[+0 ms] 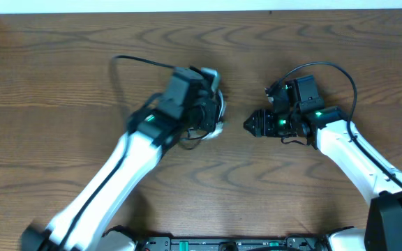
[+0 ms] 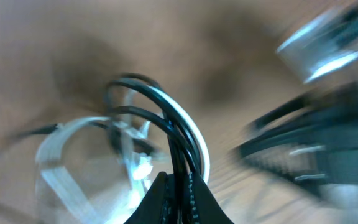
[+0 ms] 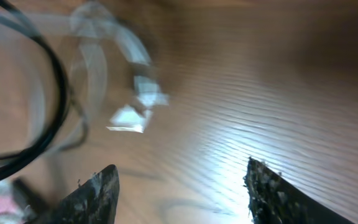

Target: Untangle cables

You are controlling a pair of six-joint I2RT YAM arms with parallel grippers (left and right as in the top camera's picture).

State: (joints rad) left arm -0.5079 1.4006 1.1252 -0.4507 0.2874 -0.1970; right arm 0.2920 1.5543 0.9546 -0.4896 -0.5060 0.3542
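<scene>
Right now my left pincer [image 2: 178,190] is pinched tight on the cables [image 2: 182,155]. The black cord [image 2: 135,79] and the white cord [image 2: 197,140] arch up together out of its closed tips, and more of the white one lies blurred in loose loops low to the left. My right pincer [image 3: 180,171] stands partly open with nothing between its fingers, just beside the bundle, which is held up above the wooden table [image 1: 61,77] in my left pincer.
</scene>
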